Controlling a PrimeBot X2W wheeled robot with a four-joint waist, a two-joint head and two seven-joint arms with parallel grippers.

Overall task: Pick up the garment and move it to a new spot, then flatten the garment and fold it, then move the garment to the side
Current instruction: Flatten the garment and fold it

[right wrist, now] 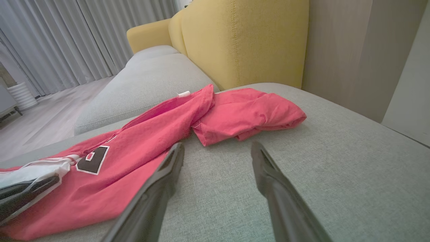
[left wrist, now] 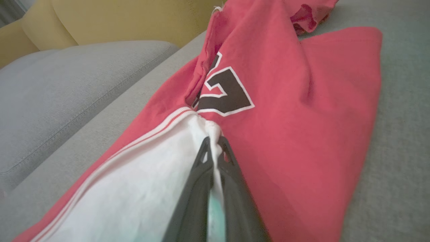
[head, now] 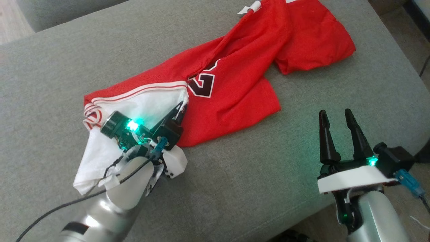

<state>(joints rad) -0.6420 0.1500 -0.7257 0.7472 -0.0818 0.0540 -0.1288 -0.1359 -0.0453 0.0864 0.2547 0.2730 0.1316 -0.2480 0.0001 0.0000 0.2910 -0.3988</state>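
Presently, in the head view, the garment (head: 235, 77) is seen lying crumpled and twisted across the cushion (head: 252, 174), with its white part at the near left end. The left gripper (head: 180, 110) is closed on that white fabric beside the printed numeral (head: 201, 85). The right gripper (head: 335, 113) is spread wide over bare cushion, well apart from the garment, and nothing is held in it. In the left wrist view, a ridge of white cloth is shown pinched between the closed fingers (left wrist: 198, 171), at the edge where white meets red. In the right wrist view, the right gripper (right wrist: 217, 146) is pointed toward the bunched far end of the garment (right wrist: 248, 114), which rests on the cushion (right wrist: 336, 168). Progress is judged to be early: a grasp has been made, but the garment appears not yet raised from the cushion. Relocation, flattening, folding and setting aside are all left to be done.
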